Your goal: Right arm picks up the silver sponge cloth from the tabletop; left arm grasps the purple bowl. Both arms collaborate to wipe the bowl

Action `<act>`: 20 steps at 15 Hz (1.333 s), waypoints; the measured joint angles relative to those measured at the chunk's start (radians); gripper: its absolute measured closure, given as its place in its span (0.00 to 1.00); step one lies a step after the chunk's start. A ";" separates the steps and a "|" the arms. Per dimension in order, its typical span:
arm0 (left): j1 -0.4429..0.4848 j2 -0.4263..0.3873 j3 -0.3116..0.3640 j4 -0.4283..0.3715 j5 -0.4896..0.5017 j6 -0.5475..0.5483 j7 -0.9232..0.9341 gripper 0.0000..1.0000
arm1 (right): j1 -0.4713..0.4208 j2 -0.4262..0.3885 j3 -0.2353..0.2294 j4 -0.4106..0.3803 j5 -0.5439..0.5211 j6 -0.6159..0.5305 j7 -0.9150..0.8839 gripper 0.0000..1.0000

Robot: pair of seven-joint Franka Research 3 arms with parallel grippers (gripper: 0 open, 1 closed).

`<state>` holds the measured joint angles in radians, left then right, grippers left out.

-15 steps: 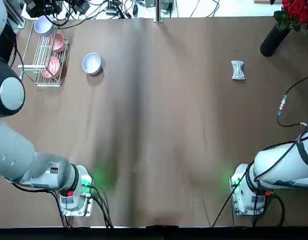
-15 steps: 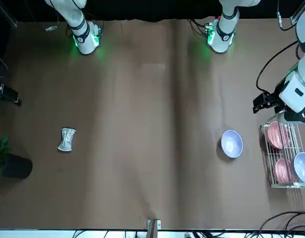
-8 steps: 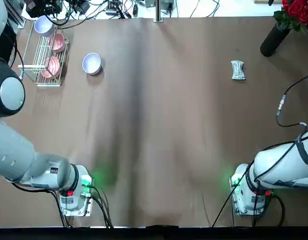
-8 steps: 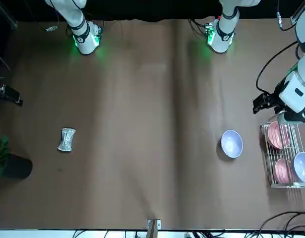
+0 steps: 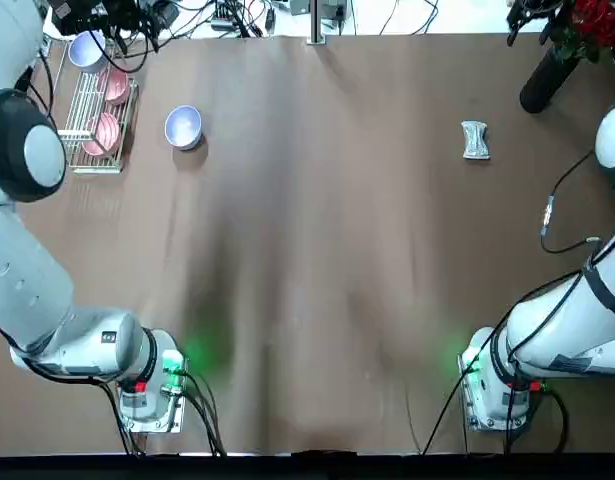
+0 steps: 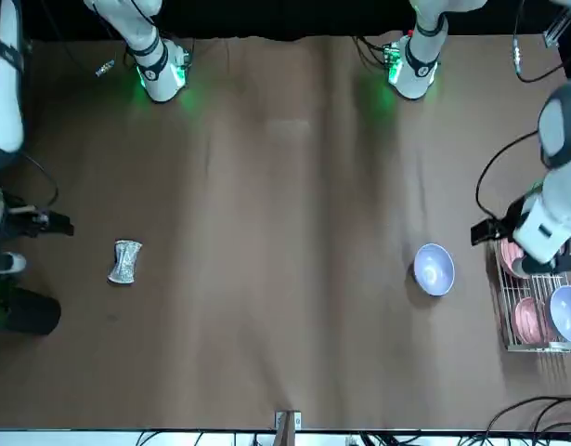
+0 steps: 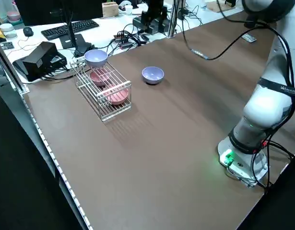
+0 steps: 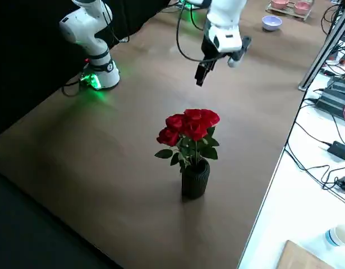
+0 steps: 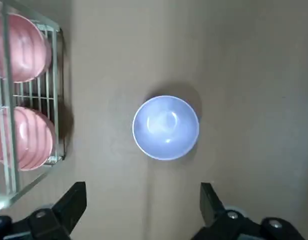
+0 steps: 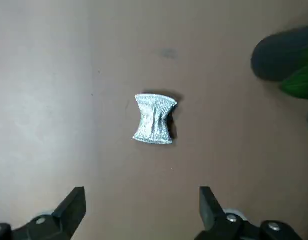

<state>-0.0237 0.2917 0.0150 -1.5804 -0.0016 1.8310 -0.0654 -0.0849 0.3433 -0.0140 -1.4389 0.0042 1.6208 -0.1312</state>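
Since the earlier frame, both your arms had swung inward. Your left claw [image 9: 143, 205], spread wide, hung by the rack [image 7: 101, 91], near the purple bowl [image 9: 166, 128]; your right claw [image 10: 142, 207], also released, hung above the desk [image 5: 317, 250], where the silver sponge cloth [image 10: 154, 119] lay.

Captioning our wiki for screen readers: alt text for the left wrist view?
Purple bowl upright and empty on the brown tabletop, beyond the left gripper's open jaws; at one side, a wire rack holds pink bowls.

Green glow and soft shadows on tabletop [image 5: 317, 250]
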 joint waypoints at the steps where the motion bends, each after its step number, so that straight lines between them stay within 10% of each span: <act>1: 0.002 0.020 0.000 -0.028 0.000 0.043 0.002 0.00 | -0.001 0.026 0.000 -0.002 0.000 0.003 0.001 0.00; 9: 0.035 0.077 0.000 -0.351 0.000 0.468 0.007 0.00 | -0.016 0.237 -0.003 -0.026 0.004 0.085 0.003 0.03; 20: 0.074 0.197 0.000 -0.368 0.001 0.577 0.009 0.05 | -0.017 0.333 -0.003 -0.143 0.028 0.301 0.004 0.30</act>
<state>0.0500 0.4889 0.0151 -1.9484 -0.0008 2.4083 -0.0562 -0.1019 0.6759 -0.0169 -1.5824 0.0326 1.9214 -0.1274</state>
